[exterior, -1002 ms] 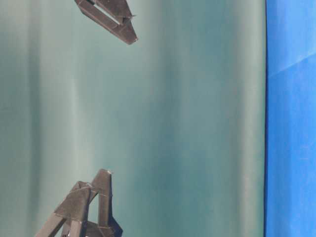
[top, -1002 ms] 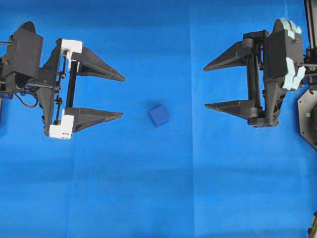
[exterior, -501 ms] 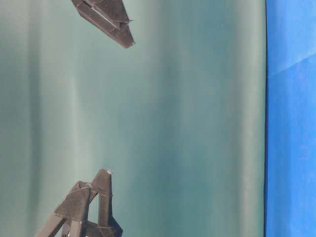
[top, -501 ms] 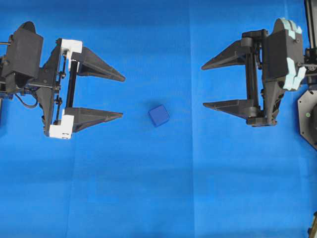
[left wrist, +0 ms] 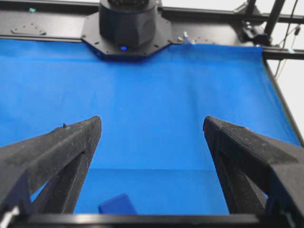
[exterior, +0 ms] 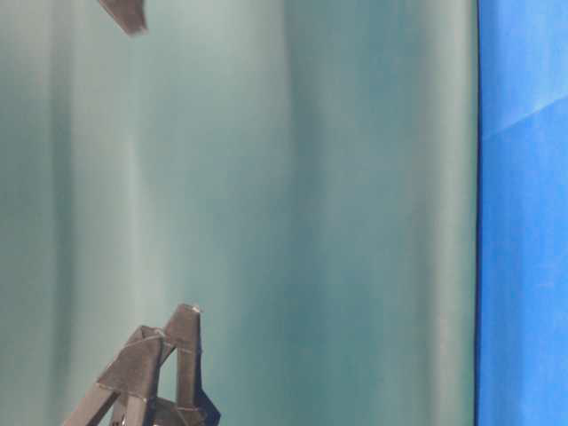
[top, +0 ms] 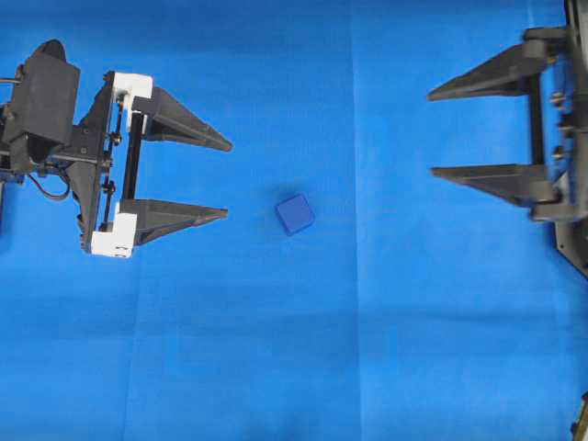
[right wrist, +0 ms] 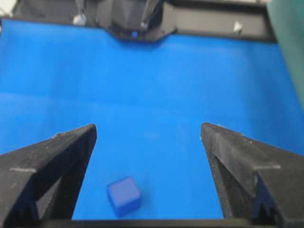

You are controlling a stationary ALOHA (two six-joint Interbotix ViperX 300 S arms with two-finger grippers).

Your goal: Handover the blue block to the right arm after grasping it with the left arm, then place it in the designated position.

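Blue block flat on the blue cloth, near the cloth's middle, slightly turned against the cloth's edges. Nothing touching it.

Left gripper at the cloth's left edge, fingers pointing toward the block, spread wide, nothing between them. White brackets at the finger bases. Lower finger tip roughly level with the block, clear gap to it. From the left wrist view: block low in frame, nearer the left finger, apart from both.

Right gripper at the cloth's right edge, body cut off by the frame, fingers pointing toward the block. Fingers apart, empty. Well apart from the block. From the right wrist view: block on the cloth between the two fingers, closer to the left-hand one, touching neither; picture slightly blurred.

Table-level view: only black finger parts against a teal backdrop, strip of cloth at right edge; block not visible there.
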